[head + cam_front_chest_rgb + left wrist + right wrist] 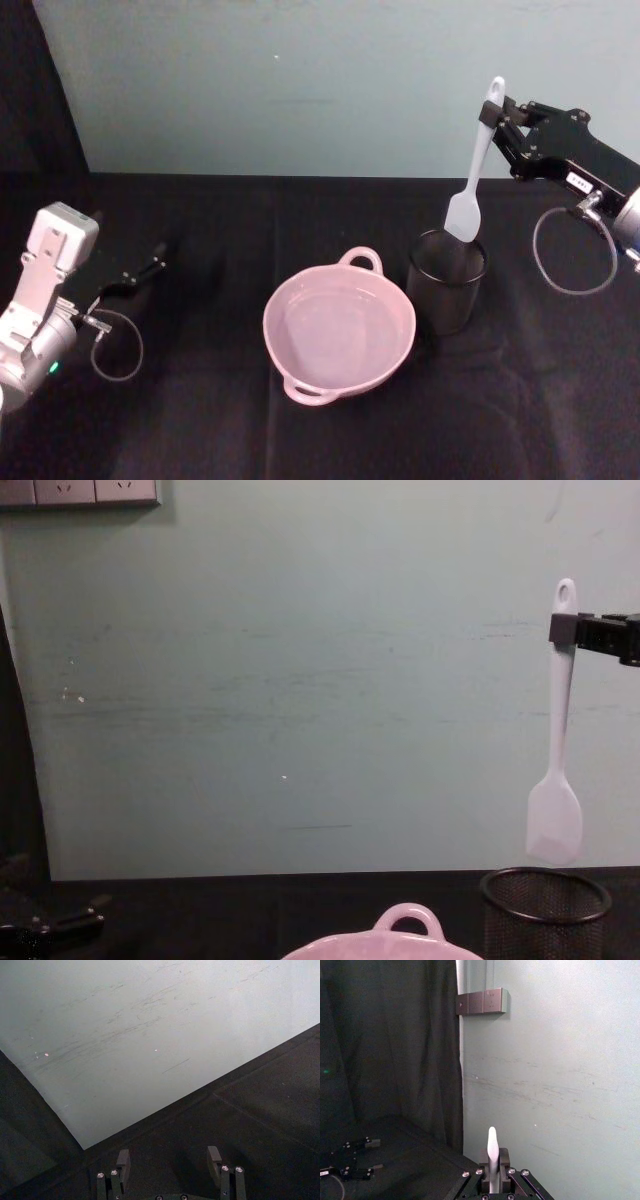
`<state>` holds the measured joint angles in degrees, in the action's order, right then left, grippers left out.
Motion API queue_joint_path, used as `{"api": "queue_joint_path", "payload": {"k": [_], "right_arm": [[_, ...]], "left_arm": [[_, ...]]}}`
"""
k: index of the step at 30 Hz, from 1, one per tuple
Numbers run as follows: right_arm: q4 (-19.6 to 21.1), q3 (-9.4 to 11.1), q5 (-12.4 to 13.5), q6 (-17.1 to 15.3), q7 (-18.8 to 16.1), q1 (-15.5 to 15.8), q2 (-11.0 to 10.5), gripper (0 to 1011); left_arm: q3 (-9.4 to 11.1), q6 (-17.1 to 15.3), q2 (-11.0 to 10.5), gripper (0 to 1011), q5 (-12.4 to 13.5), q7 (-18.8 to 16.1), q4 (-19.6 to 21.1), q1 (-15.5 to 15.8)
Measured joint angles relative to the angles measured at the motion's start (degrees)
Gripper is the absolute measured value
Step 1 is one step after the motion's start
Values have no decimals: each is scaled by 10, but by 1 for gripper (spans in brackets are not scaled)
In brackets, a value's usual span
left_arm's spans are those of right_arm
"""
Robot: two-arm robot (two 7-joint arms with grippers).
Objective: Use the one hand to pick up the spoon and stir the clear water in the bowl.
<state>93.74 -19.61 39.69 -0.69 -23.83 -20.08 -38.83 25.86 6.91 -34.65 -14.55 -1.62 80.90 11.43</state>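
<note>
While clamping the spoon (pixel 477 165) just under the hole at its handle end, hangs it plumb, flat head down, to bring the working end to water first. High at the right, right gripper (pixel 497 125), jaws pressed flat on the handle from both sides. Gripped that far up probably to leave the whole shaft free for reaching into the bowl (pixel 400 310) and to spare the jaws a wetting.

From the chest, spoon head just above the rim of the mesh cup (pixel 540 935), not touching it. High enough, by the look, to pass sideways without catching the wire.

Bowl on the black table (pixel 200 420), just beside the cup toward the robot's left, with clear water (pixel 335 335) lying flat inside. Touching the cup or not, cannot tell.

Stirring not yet begun. Next, likely: carry across to above the bowl's middle, lower to wet the head, then circle gently away from the wall, for fear of slopping over the low rim.

Low at the left, left gripper (pixel 150 270), fingers spread with nothing between, idle, well apart from the bowl.
</note>
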Motion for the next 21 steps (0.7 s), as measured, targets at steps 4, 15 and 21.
{"api": "queue_joint_path", "payload": {"k": [4,15,21], "right_arm": [[0,0,0,0,0,0,0,121],[-1,0,0,0,0,0,0,121],[-1,0,0,0,0,0,0,121]], "left_arm": [[0,0,0,1005,0,0,0,0],[0,0,0,1005,0,0,0,0],[0,0,0,1005,0,0,0,0]]}}
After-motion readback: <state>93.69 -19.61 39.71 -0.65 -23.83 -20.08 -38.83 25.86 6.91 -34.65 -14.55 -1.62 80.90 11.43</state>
